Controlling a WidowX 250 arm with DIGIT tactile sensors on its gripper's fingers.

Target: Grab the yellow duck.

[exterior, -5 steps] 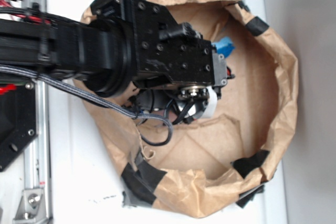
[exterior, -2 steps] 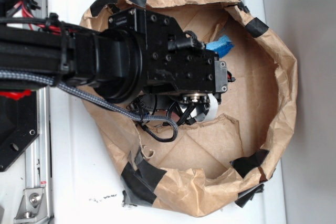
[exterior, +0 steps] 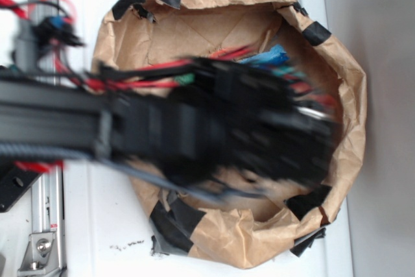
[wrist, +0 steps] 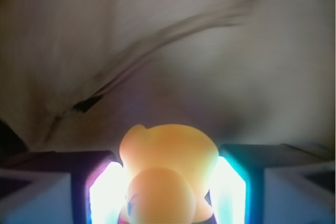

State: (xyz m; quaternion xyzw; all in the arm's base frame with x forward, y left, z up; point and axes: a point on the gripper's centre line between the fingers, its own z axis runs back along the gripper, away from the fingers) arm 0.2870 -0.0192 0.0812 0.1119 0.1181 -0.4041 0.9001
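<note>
Pincer [wrist: 168, 192] clamped on yellow duck [wrist: 169, 166], blurred arm [exterior: 194, 131] over brown paper bag [exterior: 259, 244]

Exterior view: the arm [exterior: 214, 134], sharply outlined a moment ago, now appears as a motion-blurred dark mass. It reaches further across the paper bag [exterior: 343, 128], its far end now close to the bag's right wall, and covers more of the bag floor. Red wires [exterior: 162, 72], previously at the left edge, now stretch over the bag's upper interior. The blue sponge [exterior: 272, 55] shows more of its surface than before.
</note>
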